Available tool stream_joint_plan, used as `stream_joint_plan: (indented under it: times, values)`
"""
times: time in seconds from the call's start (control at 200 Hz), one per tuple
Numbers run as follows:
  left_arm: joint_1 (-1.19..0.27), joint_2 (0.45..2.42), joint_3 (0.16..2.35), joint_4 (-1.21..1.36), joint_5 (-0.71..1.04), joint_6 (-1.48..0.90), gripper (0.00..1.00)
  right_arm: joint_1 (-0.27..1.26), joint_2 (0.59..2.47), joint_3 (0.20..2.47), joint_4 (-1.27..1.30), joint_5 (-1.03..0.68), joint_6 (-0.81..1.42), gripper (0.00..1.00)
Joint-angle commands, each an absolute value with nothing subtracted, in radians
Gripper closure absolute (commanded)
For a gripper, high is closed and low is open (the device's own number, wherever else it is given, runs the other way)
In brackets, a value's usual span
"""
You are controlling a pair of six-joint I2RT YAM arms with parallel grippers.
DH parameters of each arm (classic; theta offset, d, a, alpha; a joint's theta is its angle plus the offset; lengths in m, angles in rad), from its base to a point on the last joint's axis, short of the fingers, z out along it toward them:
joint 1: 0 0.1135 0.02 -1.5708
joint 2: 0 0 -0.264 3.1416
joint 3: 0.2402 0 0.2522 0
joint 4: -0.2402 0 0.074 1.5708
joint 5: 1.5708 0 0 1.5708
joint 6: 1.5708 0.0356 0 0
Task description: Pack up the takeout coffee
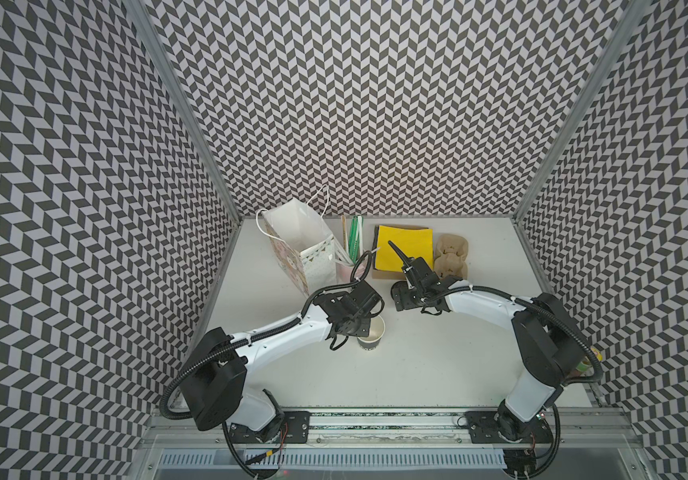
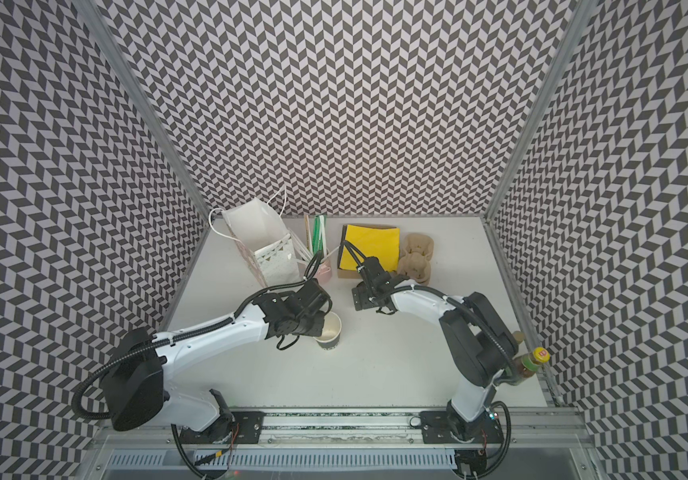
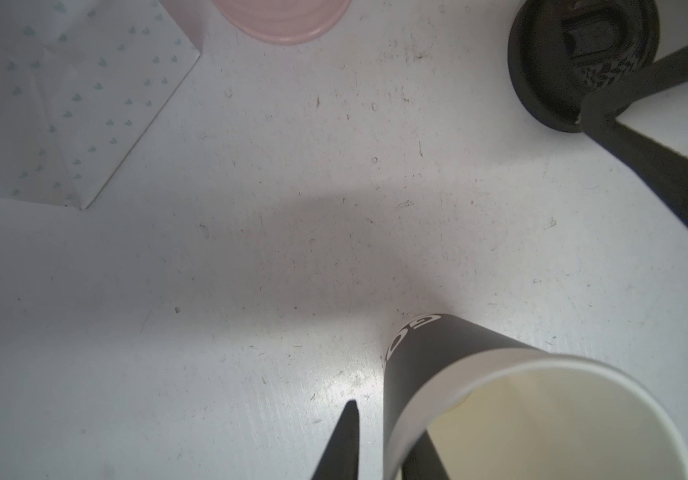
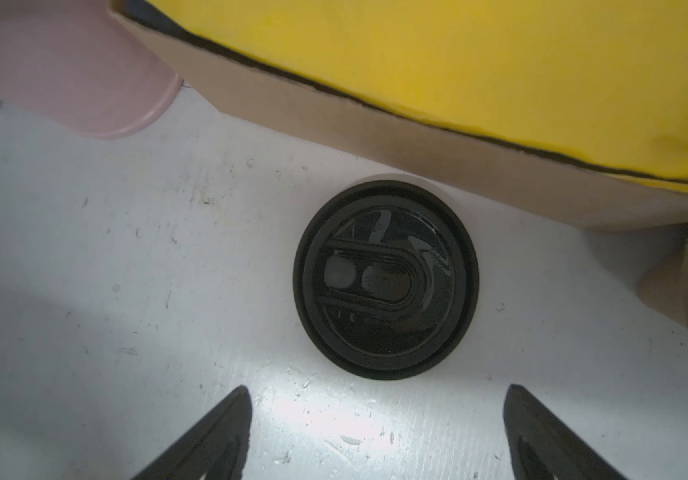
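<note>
Black cup (image 3: 429,357) wall stands between narrow left fingers (image 3: 342,444); lid (image 4: 386,280) lies before wide right fingers (image 4: 209,436).

Cup (image 1: 370,338): black, white lettering, white inside
Lid (image 4: 386,280): black
Napkin (image 1: 415,249): yellow
Walls (image 1: 375,104): black-and-white chevron
Worktop (image 1: 438,353): white
Bag (image 3: 64,104): white, teal hearts
Small cup (image 3: 288,16): pink

Left tool (image 3: 386,419) barely parted, it seems; right tool (image 4: 377,388) wide.

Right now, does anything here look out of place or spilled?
Nothing is spilled. The round black plastic lid lies on the white table beside the brown cardboard box, apart from the open black paper cup.
</note>
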State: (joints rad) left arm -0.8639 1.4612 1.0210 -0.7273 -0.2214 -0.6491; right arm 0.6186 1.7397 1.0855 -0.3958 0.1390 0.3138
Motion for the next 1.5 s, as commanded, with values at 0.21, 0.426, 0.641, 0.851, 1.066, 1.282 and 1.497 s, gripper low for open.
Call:
stream_joint_plan:
  times: [0.21, 0.426, 0.641, 0.851, 1.066, 1.282, 1.497]
  values:
    - [-0.867, 1.438, 1.143, -0.796, -0.271, -0.631, 0.56, 0.614, 1.762, 1.124, -0.362, 0.144, 0.299, 0.12]
    - [-0.844, 1.33, 1.221, -0.811, -0.348, -0.583, 0.2, 0.601, 1.793, 1.14, -0.37, 0.16, 0.299, 0.16]
    - [-0.771, 1.069, 1.105, -0.654, -0.365, -0.455, 0.07, 0.594, 1.819, 1.183, -0.39, 0.171, 0.301, 0.2]
    - [-0.763, 0.834, 0.902, -0.502, -0.48, -0.326, 0.0, 0.589, 1.864, 1.22, -0.419, 0.189, 0.295, 0.23]
    - [-0.764, 0.657, 0.751, -0.413, -0.56, -0.314, 0.0, 0.589, 1.878, 1.229, -0.426, 0.189, 0.298, 0.23]
    - [-0.761, 0.61, 0.715, -0.403, -0.558, -0.326, 0.0, 0.589, 1.9, 1.25, -0.438, 0.181, 0.288, 0.23]
    - [-0.758, 0.608, 0.71, -0.393, -0.551, -0.321, 0.0, 0.592, 1.92, 1.259, -0.443, 0.193, 0.29, 0.24]
